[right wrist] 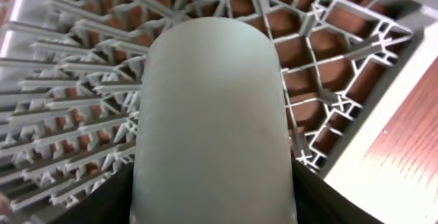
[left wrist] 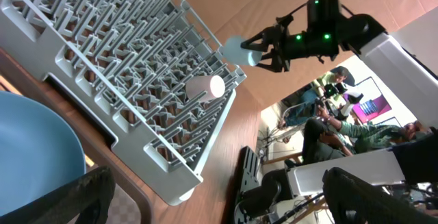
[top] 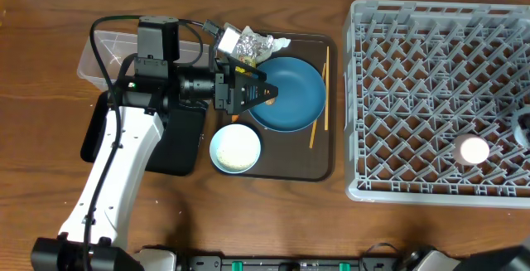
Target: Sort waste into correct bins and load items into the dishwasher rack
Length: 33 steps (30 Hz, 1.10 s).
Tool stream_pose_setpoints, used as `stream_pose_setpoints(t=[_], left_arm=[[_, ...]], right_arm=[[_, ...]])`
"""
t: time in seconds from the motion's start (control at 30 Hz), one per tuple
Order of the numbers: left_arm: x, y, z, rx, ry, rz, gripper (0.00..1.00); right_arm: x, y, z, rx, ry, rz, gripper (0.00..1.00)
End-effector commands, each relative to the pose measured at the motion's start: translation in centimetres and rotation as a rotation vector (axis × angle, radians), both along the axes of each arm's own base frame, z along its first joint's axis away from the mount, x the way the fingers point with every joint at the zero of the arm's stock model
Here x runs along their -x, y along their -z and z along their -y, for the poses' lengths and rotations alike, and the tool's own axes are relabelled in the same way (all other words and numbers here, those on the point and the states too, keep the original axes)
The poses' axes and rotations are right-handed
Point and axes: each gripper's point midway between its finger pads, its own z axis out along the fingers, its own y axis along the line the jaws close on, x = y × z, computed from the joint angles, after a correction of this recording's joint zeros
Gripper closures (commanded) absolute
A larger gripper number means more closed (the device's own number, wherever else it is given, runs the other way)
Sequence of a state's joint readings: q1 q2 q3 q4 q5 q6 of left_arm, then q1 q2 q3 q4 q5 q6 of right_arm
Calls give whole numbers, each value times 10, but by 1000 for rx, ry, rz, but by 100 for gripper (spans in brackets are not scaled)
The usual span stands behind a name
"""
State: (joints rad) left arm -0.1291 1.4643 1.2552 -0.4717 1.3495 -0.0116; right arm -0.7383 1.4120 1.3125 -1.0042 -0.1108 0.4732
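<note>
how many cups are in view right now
2. One cup lies in the dishwasher rack, toward its right side; the other cup is held in the right gripper over the rack's right edge. The left arm could hide more.

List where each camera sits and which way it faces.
Overhead: above table, straight down on dishwasher rack; left arm shows.
Left wrist: high over blue plate, facing rack; own open fingers at bottom.
Right wrist: above rack, down onto held pale cup; dark fingers flank it.
Shared: left wrist also sees that cup in right gripper.
</note>
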Motion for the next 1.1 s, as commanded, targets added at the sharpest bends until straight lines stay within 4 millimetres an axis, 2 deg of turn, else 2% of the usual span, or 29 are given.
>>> stream_pose_setpoints(t=[0.0,0.17,0.3,0.33,0.4,0.43,0.53,0.6,0.67,0.8,0.87,0.9,0.93,1.07], left_arm=[[0,-1,0,-4,-4,-3,2],[2,1,0,-6,-4,-20,2],[3,3,-1,-11,-6,-38,2],[3,3,-1,-11,-6,-38,2],[3,3,-1,-11,-6,-36,2],[3,3,-1,-11,-6,-37,2],[3,3,-1,-12,-6,-43,2],[4,3,-1,-12,-6,-44,2],[3,3,-1,-12,-6,-44,2],[-4,14,-4,-67,-58,-51,2],[-12,32,-10,-165,-138,-78,2],[-16,48,-16,-258,-203,-100,2],[-19,60,-21,-331,-249,-113,2],[-21,114,-51,-741,-434,-121,2]], right_arm=[[6,11,15,-14,61,-37,44],[11,41,24,-64,85,-130,44],[13,56,25,-100,89,-166,41],[13,59,24,-107,90,-174,30],[12,60,23,-119,90,-172,1],[10,58,21,-128,82,-156,1],[-4,42,9,-162,5,-62,1],[-19,22,-6,-185,-78,42,1],[-33,-5,-27,-182,-200,164,1],[-48,-58,-70,-102,-410,333,1],[-49,-82,-97,-20,-528,384,1],[-50,-94,-113,22,-597,410,1],[-50,-100,-122,41,-633,423,1],[-52,-125,-178,97,-820,498,1]])
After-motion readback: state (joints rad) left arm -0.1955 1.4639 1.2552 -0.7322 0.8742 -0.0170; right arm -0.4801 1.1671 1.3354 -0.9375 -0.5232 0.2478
